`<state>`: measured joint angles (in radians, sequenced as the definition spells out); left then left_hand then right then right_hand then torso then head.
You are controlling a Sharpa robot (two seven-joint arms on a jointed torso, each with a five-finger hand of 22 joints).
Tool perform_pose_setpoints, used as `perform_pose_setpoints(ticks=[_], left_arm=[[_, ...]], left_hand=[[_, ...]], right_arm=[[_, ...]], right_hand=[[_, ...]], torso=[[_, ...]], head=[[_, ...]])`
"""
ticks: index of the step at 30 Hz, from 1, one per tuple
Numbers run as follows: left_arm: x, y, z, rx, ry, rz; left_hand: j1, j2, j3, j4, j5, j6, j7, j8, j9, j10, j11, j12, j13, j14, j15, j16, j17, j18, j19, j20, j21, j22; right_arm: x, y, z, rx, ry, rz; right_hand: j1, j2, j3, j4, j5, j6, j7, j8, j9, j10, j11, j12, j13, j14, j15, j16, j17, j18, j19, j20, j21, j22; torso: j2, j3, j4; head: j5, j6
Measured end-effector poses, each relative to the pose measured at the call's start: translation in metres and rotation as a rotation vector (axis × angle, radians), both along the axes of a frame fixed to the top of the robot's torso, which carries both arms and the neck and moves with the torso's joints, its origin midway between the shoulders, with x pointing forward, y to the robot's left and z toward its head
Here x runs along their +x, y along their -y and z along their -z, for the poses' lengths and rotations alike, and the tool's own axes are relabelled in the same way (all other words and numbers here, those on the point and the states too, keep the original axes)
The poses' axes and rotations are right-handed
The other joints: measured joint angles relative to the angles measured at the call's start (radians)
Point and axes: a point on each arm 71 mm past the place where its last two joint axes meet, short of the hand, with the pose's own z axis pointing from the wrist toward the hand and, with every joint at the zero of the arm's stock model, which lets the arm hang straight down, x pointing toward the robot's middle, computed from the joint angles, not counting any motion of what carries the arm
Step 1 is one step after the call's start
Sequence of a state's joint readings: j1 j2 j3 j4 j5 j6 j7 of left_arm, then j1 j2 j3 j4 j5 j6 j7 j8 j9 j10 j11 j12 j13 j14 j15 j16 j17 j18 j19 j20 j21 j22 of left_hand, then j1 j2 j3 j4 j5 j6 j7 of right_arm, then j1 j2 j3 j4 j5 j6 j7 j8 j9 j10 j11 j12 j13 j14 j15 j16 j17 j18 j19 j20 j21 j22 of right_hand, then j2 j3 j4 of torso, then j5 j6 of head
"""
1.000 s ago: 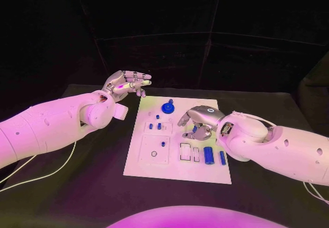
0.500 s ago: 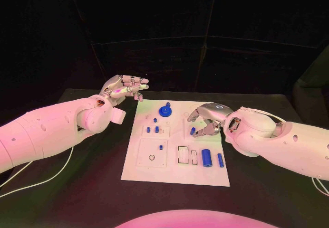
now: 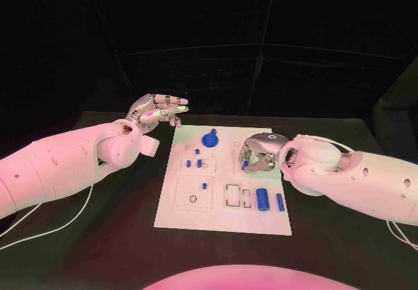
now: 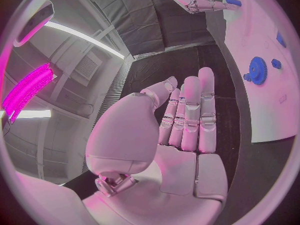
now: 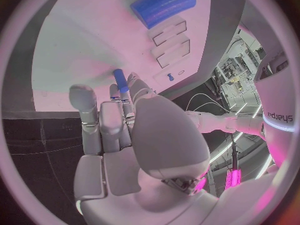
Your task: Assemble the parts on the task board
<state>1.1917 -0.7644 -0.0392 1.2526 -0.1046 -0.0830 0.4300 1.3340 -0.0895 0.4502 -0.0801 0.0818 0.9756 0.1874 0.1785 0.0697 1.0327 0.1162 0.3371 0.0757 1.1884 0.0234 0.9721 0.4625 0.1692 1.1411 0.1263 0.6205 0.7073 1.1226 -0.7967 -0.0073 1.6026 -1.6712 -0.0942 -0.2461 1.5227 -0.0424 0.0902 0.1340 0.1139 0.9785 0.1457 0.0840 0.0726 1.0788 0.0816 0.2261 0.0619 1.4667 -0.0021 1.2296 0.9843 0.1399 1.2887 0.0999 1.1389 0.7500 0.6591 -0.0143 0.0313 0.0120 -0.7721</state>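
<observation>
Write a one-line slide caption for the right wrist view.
Right hand pinches a small blue peg over the white task board.

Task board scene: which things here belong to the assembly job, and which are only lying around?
Job: task board; blue gear; blue cylinder; blue peg pinched by right hand.
Lying about: left hand, raised off the board; white cable on table.

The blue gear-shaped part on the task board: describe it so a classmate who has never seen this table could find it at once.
Start at the white task board in the middle of the black table and go to its far end, between the two hands. The blue gear sits there, left of centre. It is round and wide, whereas the other blue parts are slim pegs or cylinders.
</observation>
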Motion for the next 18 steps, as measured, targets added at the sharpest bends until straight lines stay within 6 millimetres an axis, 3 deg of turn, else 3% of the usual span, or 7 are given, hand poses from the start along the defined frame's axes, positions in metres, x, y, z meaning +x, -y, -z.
perform_pose_setpoints(ticks=[6, 18], left_arm=[[0.0002, 0.0, 0.0002, 0.0, -0.001, 0.0], [0.0002, 0.0001, 0.0004, 0.0, -0.002, 0.001]], left_hand=[[0.0, 0.0, 0.0, 0.0, 0.0, 0.0, 0.0, 0.0, 0.0, 0.0, 0.0, 0.0, 0.0, 0.0, 0.0, 0.0, 0.0, 0.0, 0.0, 0.0, 0.0, -0.001], [0.0, 0.0, 0.0, 0.0, 0.0, 0.0, 0.0, 0.0, 0.0, 0.0, 0.0, 0.0, 0.0, 0.0, 0.0, 0.0, 0.0, 0.0, 0.0, 0.0, 0.0, -0.001]], right_arm=[[0.0011, -0.0018, 0.0019, -0.015, -0.012, -0.005], [0.0031, -0.0033, 0.0021, -0.024, -0.003, -0.008]], right_hand=[[0.018, 0.018, 0.062, -0.004, -0.029, 0.053, -0.004, 0.005, 0.001, 0.063, -0.007, -0.028, -0.001, -0.002, -0.006, 0.014, 0.02, 0.0, 0.008, -0.007, 0.014, 0.025], [0.033, 0.003, 0.187, -0.034, -0.048, 0.086, 0.001, 0.005, -0.002, 0.11, -0.007, -0.081, -0.001, 0.0, -0.007, 0.031, 0.029, 0.0, 0.018, -0.011, 0.036, 0.056]], torso=[[0.0, 0.0, -0.0001], [0.0, 0.0004, -0.0011]], head=[[0.001, -0.003], [0.002, -0.008]])
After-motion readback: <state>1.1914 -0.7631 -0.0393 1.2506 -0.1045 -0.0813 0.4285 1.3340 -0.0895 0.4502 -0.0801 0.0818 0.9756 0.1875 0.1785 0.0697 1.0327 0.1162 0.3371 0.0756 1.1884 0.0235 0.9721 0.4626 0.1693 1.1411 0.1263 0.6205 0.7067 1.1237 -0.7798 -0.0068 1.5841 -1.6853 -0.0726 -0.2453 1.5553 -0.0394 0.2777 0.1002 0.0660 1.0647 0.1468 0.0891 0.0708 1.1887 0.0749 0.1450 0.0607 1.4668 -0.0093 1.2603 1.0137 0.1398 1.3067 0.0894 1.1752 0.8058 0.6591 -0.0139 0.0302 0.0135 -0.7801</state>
